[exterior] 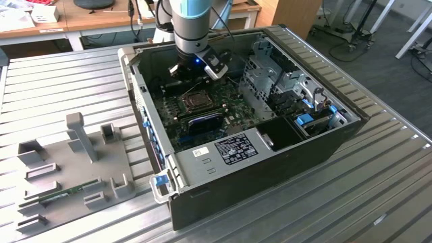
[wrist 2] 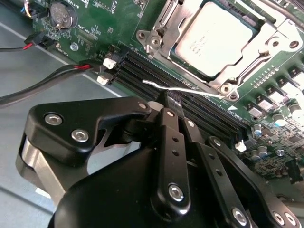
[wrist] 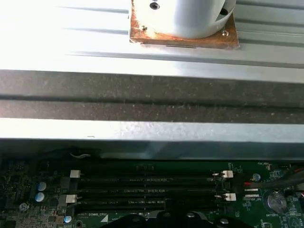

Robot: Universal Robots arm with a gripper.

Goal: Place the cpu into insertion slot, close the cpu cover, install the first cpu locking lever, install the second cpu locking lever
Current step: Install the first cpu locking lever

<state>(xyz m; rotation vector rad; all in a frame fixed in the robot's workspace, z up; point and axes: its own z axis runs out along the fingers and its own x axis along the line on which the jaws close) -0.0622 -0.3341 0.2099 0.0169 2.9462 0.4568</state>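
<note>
Gripper (wrist 2: 174, 100) fingers clenched together, tips right at the loose locking lever (wrist 2: 185, 89) above the memory slots (wrist 2: 156, 76); can't tell if the wire is actually pinched. Beyond it, cpu (wrist 2: 213, 35) sits in the insertion slot (exterior: 196, 102) mid-motherboard (wrist 2: 118, 19), cpu cover (wrist 2: 268, 40) looks down over it. Risk: springy lever slips off the tips and they gouge the slots; arm (exterior: 192, 25) drops near-vertical into the case (exterior: 324, 136), wrist close to one case wall.

Black, silver-screwed gripper (wrist 2: 174, 105); grey-and-blue arm (exterior: 187, 23)
</note>
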